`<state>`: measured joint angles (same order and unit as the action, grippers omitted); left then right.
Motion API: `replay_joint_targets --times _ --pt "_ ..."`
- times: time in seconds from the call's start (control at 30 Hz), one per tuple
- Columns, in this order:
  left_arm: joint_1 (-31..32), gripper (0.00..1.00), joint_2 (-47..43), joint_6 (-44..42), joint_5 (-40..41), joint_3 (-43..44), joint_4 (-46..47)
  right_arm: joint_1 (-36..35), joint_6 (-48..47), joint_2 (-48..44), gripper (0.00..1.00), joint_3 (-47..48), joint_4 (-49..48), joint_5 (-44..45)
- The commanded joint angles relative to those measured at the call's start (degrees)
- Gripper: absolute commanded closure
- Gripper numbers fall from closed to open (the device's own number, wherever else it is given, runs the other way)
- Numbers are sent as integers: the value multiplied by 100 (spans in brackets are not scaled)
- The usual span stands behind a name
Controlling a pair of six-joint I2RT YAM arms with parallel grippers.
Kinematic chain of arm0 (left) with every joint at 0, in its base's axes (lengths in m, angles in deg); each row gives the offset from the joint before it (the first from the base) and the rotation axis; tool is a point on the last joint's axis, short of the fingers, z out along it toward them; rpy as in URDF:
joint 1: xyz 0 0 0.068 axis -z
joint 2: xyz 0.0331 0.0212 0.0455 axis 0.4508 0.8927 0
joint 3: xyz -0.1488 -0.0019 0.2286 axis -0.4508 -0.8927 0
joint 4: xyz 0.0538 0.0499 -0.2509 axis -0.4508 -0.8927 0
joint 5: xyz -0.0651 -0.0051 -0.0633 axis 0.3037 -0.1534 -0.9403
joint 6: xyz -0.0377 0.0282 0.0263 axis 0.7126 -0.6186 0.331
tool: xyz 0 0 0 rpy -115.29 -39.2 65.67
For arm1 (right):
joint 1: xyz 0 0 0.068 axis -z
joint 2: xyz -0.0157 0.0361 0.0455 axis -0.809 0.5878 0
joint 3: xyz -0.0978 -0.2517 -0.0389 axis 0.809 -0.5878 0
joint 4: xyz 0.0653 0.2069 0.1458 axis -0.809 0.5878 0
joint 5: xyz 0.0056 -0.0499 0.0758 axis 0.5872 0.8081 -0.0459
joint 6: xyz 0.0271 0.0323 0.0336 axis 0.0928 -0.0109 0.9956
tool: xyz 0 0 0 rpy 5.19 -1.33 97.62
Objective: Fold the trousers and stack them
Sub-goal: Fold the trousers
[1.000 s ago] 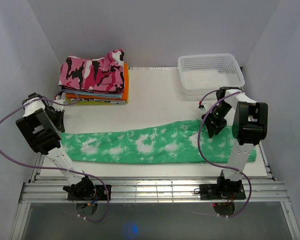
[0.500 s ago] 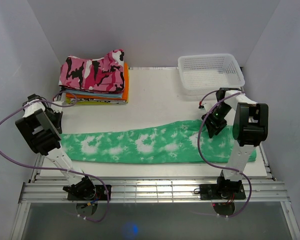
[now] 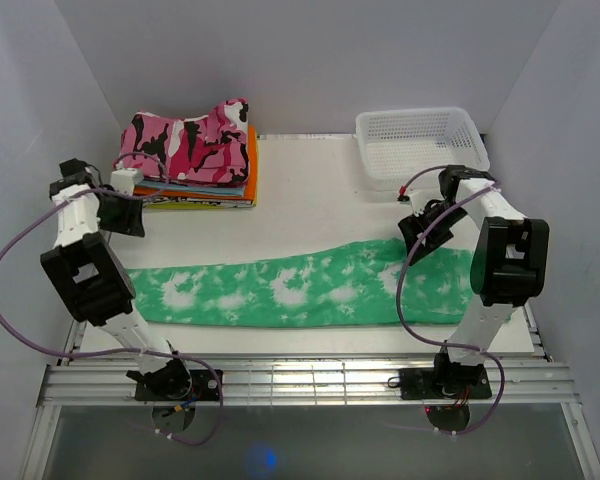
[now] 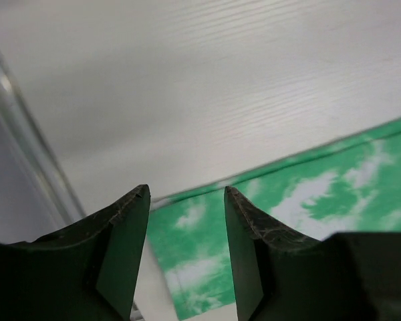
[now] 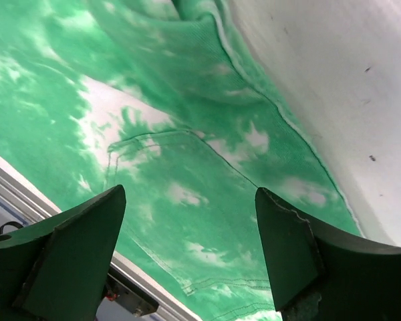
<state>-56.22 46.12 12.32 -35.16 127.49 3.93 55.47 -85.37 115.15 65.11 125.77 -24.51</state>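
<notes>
Jaws on both arms are standing apart with nothing between them: the left gripper point(image 4: 187, 194) is gaping moderately and the right gripper point(image 5: 190, 190) is spreading much wider. The trousers point(image 3: 280, 290) are lying flat as one long green band across the near part of the table point(image 3: 310, 190), running almost from its left edge to its right. Neither arm is touching them.

The left wrist view is looking down on the narrow end of the fabric, right beside the table's left rim. The right wrist view is hanging over the broad end, where a pocket seam is showing and a ridge of cloth is bunching along the far edge.

Several things are likely threatening the next fold. If either gripper is pinching only the upper layer, the layer beneath will probably be dragging behind and the fold will be coming out crooked. The bunched ridge on the right is inviting a lumpy grip — fingers closing on it would be gathering more cloth than intended. On the left, the end is sitting so close to the rim that a descending finger may be catching the edge of the table or nudging fabric off it. The right arm's purple cable point(image 3: 405, 290) is looping low over the cloth and could be snagging it during a lift. Unequal lifting by the two arms would be skewing the band.
</notes>
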Motion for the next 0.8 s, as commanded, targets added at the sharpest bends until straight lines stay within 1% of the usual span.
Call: replay_joint_targets --times 0.0,0.03,0.1,0.13,0.23,0.27,0.3,0.37,0.5,0.53,0.6,0.63,0.67,0.73,0.77 --pt "990 41 -1039 259 -317 -865 -7 2 -253 -558 16 -67 -108 -548" --pt "1375 41 -1146 348 -307 -1085 55 2 -289 -638 16 -128 -116 -539" --pt "1728 41 -1322 698 -377 -1638 240 2 -350 -848 17 -374 -169 -434" --pt "2035 43 -1340 796 -421 -1789 275 2 -394 -911 19 -479 -178 -286" --pt "2519 47 -1270 1235 -509 -2317 486 2 -526 -1183 26 -1006 -318 74" --pt "2582 48 -1226 1358 -501 -2422 678 -7 -526 -1219 30 -1164 -441 189" --pt "2617 49 -1148 1473 -500 -2571 750 -7 -518 -1193 32 -1392 -494 304" --pt "2618 51 -840 1789 -414 -2599 907 -7 -430 -1079 35 -1639 -695 576" --pt "2618 55 -374 2115 -106 -2477 1163 -7 -175 -781 35 -1764 -1178 770" --pt "2609 55 -295 2159 147 -2398 1216 -7 -114 -684 35 -1694 -1258 823" --pt "2566 56 30 2238 369 -2257 1321 -7 44 -377 34 -1545 -1416 841" --pt "2530 56 153 2265 570 -2065 1330 -7 89 -288 34 -1335 -1443 832" --pt "2478 56 398 2300 624 -1950 1339 -7 167 -122 34 -1211 -1461 823" --pt "2346 56 601 2344 747 -1686 1330 -7 229 37 33 -843 -1496 841" --pt "2319 57 715 2353 800 -1407 1322 -7 247 116 33 -736 -1496 850"
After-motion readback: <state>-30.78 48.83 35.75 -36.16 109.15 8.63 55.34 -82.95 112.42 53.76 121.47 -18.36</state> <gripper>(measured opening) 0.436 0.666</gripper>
